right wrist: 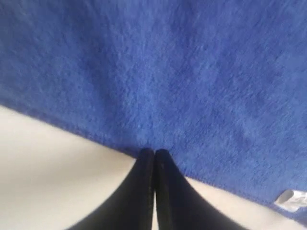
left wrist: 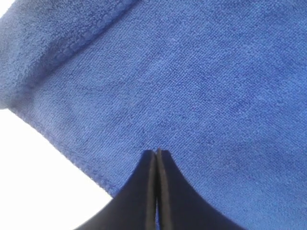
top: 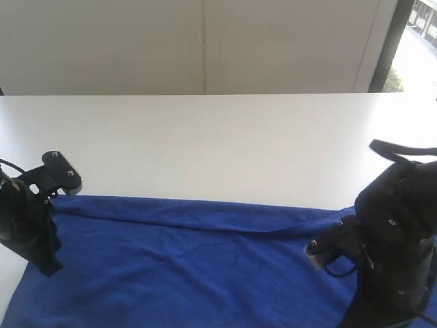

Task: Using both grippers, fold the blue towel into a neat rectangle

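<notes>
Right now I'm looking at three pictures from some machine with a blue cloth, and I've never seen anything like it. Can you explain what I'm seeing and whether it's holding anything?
It is a robot with two arms, each ending in a two-fingered pincer called a gripper. The wide picture comes from a camera off the arms. It shows a white table with a blue towel spread on it, a raised ridge running along the towel's far edge. The left arm is at one side and the right arm at the other. The other two pictures come from cameras on the wrists, looking along the fingers. The left gripper is shut, its tips over the towel near an edge. The right gripper is shut right at the towel's edge. Whether either one pinches any cloth cannot be told.
</notes>
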`<action>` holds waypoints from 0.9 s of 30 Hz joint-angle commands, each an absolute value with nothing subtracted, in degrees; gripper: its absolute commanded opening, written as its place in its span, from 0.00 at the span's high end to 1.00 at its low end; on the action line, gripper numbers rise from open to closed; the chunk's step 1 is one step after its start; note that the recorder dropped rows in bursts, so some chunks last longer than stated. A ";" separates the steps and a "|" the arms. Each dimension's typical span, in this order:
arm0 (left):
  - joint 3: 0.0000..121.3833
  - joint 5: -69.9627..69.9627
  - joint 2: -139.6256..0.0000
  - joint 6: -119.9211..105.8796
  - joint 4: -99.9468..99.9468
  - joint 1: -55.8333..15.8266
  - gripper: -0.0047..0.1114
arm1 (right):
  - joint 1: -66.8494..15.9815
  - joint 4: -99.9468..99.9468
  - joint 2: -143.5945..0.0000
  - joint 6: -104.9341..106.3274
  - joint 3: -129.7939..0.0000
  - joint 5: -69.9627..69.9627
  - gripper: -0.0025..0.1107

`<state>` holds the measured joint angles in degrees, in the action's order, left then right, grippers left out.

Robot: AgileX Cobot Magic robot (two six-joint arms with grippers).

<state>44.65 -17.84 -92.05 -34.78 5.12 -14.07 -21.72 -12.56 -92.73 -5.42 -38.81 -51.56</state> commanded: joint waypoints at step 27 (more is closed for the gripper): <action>44.80 -26.99 -90.16 -35.18 19.10 -22.18 0.96 | 0.07 -22.59 -105.29 -2.57 -68.83 -39.59 0.98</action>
<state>44.65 -23.59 -88.30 -34.88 17.03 -19.71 -0.58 -22.12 -102.28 -4.35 -67.76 -38.93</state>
